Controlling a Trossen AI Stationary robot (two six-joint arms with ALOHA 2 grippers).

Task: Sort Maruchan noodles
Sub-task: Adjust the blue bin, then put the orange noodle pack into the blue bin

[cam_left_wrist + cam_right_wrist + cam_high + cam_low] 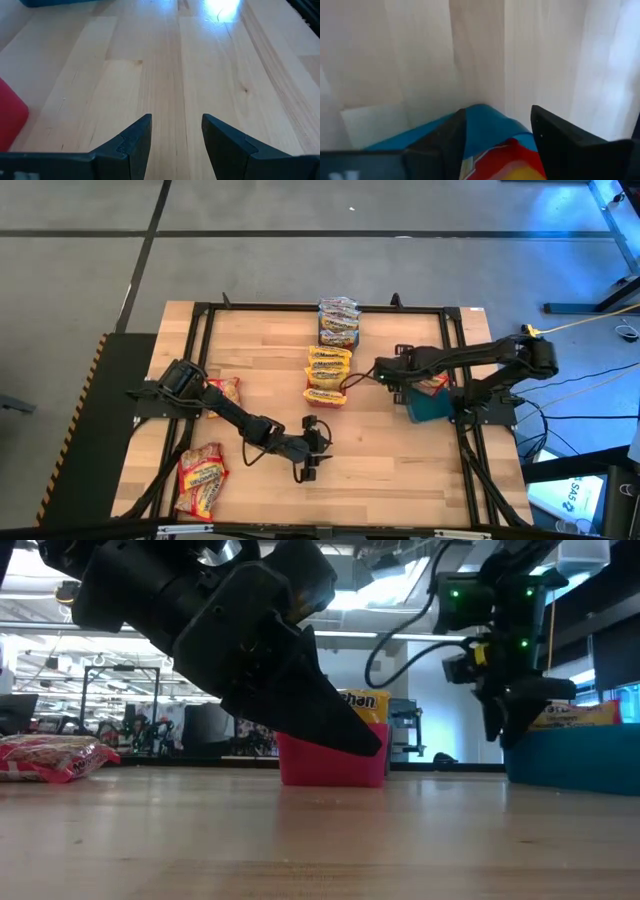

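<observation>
A light butcher-block table (390,450) with a black metal frame (205,315) around its edge fills the middle of the overhead frame. Down its centre runs a column of Maruchan noodles (328,370): bluish-labelled packets (338,322) at the top edge, yellow ones just below them, touching or overlapping. At the left edge lies a red-and-yellow packet (224,391), and two more red-and-yellow packets sit in the lower left corner. A teal bin (432,406) rests at the right edge, holding a packet. From table height, a red bin (330,760) stands mid-frame on the wood, a yellow packet showing above its rim.
</observation>
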